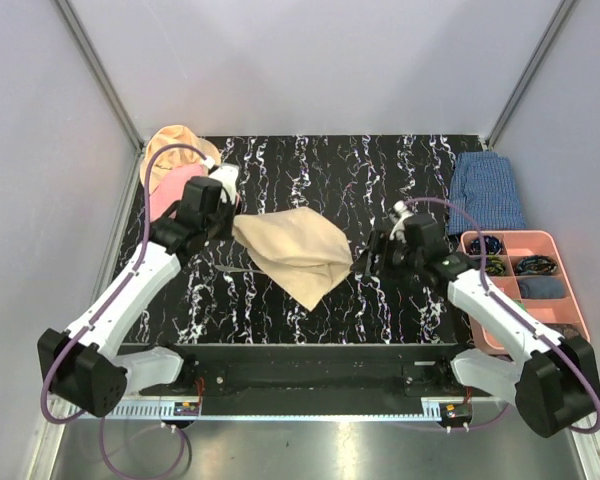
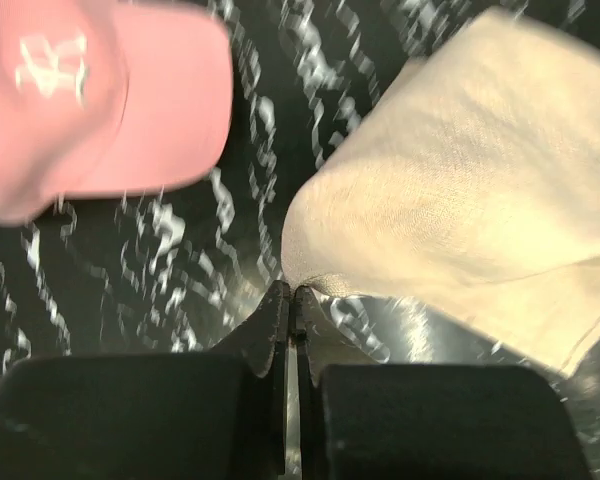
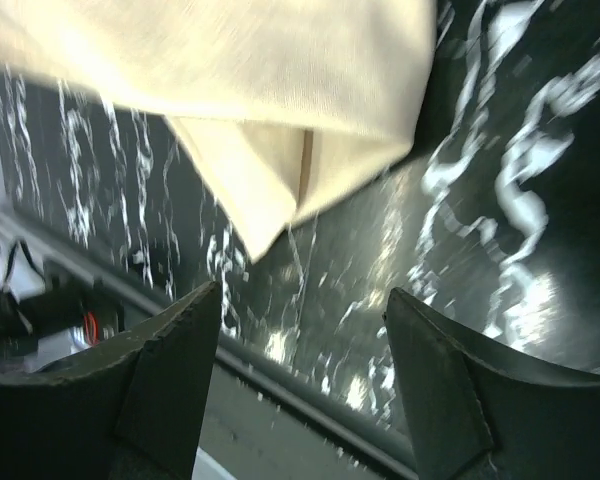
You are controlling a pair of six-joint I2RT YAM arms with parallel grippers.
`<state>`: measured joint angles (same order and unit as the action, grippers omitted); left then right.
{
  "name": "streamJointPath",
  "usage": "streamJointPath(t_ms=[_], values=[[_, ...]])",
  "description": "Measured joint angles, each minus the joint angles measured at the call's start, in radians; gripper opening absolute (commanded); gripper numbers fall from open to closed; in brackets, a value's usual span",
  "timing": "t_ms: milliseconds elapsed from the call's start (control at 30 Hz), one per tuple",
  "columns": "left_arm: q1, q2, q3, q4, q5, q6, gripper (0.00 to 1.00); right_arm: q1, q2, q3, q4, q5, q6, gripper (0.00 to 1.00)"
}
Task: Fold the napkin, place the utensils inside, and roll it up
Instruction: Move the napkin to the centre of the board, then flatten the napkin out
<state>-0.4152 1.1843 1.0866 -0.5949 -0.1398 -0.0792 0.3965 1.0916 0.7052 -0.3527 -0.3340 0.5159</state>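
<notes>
The napkin (image 1: 295,255), judged soft, light and limp, is seen loosely folded at the centre of the table (image 1: 400,170). The left gripper (image 2: 290,297) is pressed shut at its nine-o'clock corner; the right gripper (image 3: 302,292) is held agape at three o'clock. Corners are judged best pinched.

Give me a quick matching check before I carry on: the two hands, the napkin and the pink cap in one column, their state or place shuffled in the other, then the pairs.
Column one:
1. left hand
2. right hand
3. napkin
4. pink cap

Column two:
A. lies loosely folded between the two arms
B. open, holding nothing
C. at the far left, beside the tan hat
D. shut, right at the napkin's edge

Pairs: 1-D, 2-B, 3-A, 4-C.
</notes>
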Motion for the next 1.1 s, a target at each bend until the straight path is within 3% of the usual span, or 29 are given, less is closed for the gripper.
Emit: streamJointPath(t_ms=[233,467,800,1100], values=[[0.010,-0.023,-0.055,0.002,-0.019,-0.001,0.00,0.243,0.084,-0.047,0.061,0.009,0.113,0.69],[0.032,0.000,-0.050,0.015,-0.011,-0.019,0.00,0.434,0.338,0.026,0.149,0.048,0.190,0.61],[0.041,0.002,0.005,0.021,0.017,-0.032,0.00,0.508,0.549,0.120,0.207,0.108,0.272,0.55],[0.046,0.002,0.006,0.021,0.044,-0.035,0.00,0.512,0.612,0.198,0.171,0.195,0.324,0.52]])
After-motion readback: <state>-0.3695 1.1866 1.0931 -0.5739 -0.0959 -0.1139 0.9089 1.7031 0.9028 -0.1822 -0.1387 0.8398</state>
